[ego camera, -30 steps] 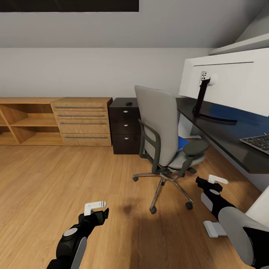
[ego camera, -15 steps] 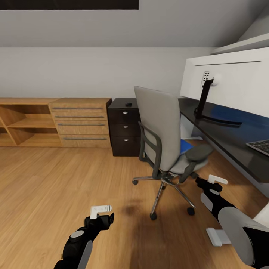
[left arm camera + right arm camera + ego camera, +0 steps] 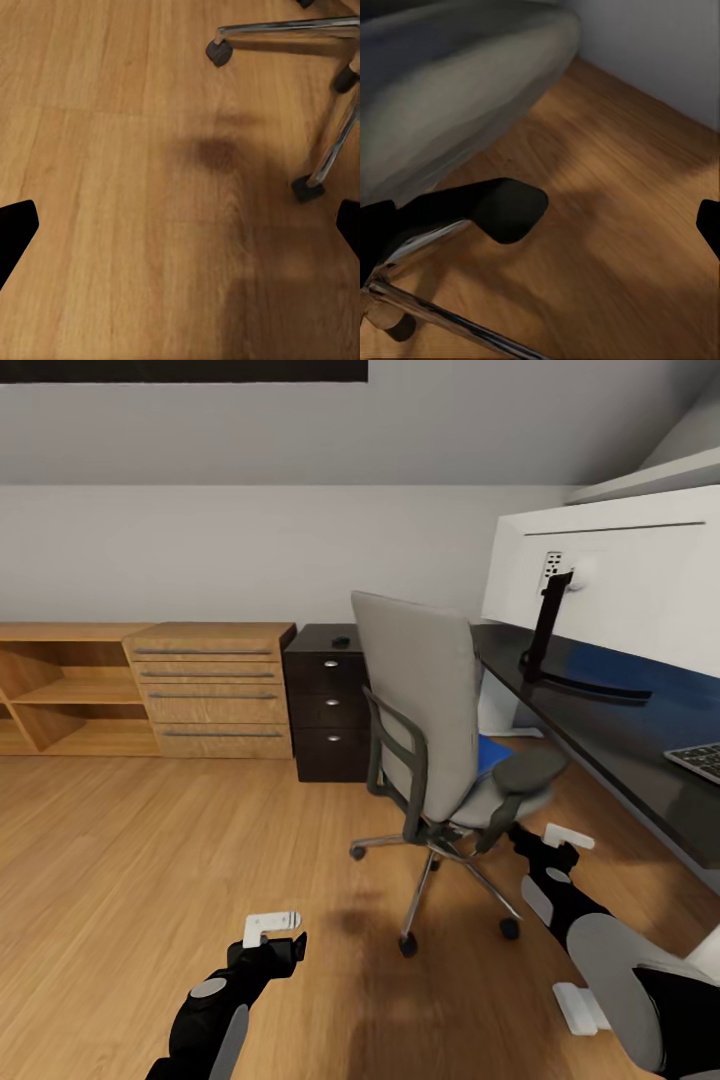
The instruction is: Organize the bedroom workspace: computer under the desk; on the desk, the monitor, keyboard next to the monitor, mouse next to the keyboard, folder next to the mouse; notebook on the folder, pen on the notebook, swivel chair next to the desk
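Chair [image 3: 425,745]: centre of the frame, back to the camera, just beside the table [image 3: 620,735] at right.
Folder [image 3: 490,752]: blue corner on the seat; likely light, stiff and slippery, best pinched at an overhanging edge.
Left gripper [image 3: 272,932]: lower left, open, empty.
Right gripper [image 3: 560,840]: by the seat, cannot tell whether open.

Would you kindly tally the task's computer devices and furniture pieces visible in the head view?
Computer devices: 3, namely monitor, keyboard, mouse.
Furniture pieces: 2, namely swivel chair, desk.
Total: 5
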Available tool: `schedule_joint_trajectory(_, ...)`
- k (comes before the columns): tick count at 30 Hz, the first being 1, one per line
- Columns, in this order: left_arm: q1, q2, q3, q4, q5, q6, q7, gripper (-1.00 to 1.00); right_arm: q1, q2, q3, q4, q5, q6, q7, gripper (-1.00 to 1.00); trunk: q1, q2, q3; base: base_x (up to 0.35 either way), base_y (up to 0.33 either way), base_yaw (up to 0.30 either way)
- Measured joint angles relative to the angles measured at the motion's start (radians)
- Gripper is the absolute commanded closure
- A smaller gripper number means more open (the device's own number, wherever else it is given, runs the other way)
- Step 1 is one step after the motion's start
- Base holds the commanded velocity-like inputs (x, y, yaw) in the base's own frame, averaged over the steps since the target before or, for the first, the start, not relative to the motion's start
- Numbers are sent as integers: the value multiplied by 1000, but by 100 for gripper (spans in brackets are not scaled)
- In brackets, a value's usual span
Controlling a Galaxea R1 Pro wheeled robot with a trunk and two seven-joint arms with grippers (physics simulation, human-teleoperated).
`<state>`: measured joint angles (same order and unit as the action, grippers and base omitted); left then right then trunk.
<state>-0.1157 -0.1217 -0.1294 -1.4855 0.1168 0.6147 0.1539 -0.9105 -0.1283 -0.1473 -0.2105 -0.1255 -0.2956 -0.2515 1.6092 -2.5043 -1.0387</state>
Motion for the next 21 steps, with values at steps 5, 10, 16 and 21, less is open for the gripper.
schedule_joint_trajectory(5,0,0,0,1,0,0,0,-100,0,14,-2,0,3,-13,-2,-100,0,0,3,0,0,168)
schedule_joint_trajectory(10,0,0,0,4,1,1,1,-100,0,17,-2,1,5,-15,-2,-100,0,0,8,0,0,213)
schedule_joint_trajectory(16,1,-1,-1,18,1,0,1,-100,1,18,-2,1,4,-16,-2,-100,0,0,13,-9,3,216)
schedule_joint_trajectory(21,1,-1,-1,20,1,1,2,-100,1,18,1,2,4,-15,-1,-100,0,0,18,-168,108,216)
